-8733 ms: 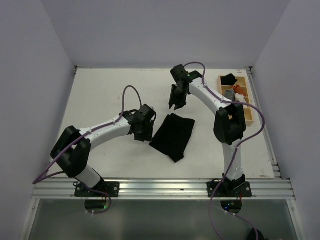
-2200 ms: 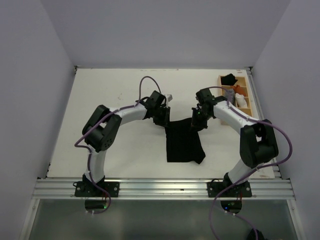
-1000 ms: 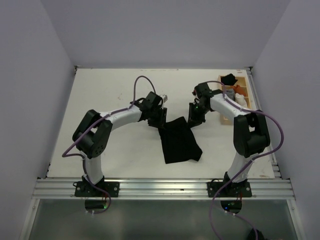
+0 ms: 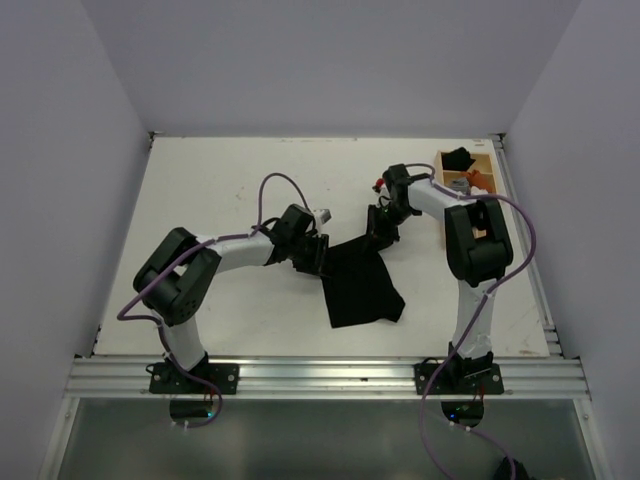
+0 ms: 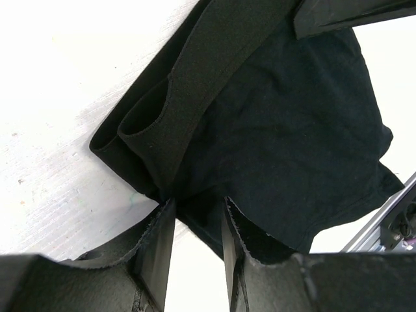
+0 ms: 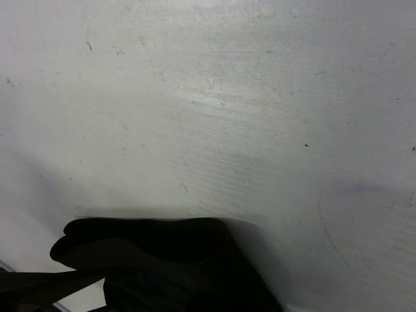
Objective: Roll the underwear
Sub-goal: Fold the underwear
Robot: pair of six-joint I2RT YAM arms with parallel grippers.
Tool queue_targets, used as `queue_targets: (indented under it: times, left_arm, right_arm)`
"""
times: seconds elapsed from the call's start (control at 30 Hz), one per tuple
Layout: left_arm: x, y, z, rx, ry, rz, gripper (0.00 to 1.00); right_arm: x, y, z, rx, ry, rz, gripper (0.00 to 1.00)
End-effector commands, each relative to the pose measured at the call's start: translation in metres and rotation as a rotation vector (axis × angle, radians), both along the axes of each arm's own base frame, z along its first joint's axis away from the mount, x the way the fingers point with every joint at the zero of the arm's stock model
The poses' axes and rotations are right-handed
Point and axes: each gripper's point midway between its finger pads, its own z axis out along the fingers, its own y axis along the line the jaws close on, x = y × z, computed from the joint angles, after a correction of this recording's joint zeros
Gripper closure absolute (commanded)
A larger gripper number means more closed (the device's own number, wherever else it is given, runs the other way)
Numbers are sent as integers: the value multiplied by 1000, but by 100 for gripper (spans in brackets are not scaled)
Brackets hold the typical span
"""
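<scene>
The black underwear [image 4: 362, 285] lies spread on the white table, its waistband edge at the far side. My left gripper [image 4: 312, 252] is at its far left corner. In the left wrist view my fingers [image 5: 159, 247] stand apart at the edge of the underwear [image 5: 286, 130], and the waistband is doubled over. My right gripper [image 4: 381, 228] is at the far right corner. In the right wrist view a lifted fold of the underwear [image 6: 162, 260] fills the bottom edge and hides my fingers.
A wooden tray [image 4: 500, 232] stands at the back right with a black cloth [image 4: 458, 158], a grey roll [image 4: 458, 186] and a white roll [image 4: 485, 203] in its compartments. A metal rail [image 4: 320, 375] runs along the near edge. Walls close in on three sides.
The underwear went from lying diagonal to squared up, and both grippers came to its far corners. In the last second the left gripper moved slightly nearer and the right slightly to the left.
</scene>
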Motion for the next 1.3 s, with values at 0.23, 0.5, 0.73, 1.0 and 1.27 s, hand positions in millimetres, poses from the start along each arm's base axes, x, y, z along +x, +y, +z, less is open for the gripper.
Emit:
queue_targets:
  times: [0.23,0.5,0.73,1.0,1.27]
  left_arm:
    - [21,13,2,109,-91,20,60]
    - [38,3,76,47,-192,60,53]
    - [4,-11,92,-98,-127,-2,55]
    - [-45,-28,62,-227,13,7,59]
    - [-69,-12,6,-94,58,-5,60]
  right_arm:
    - [-36,-5,68,72,-109,-26,79]
    - [-107,-14,48,130,-40,-83,79]
    - [-137,-13,46,178,5,-63,79]
    - [-168,-16,18,181,98,-100,79]
    - [-181,-37,-1,56,93,-158,79]
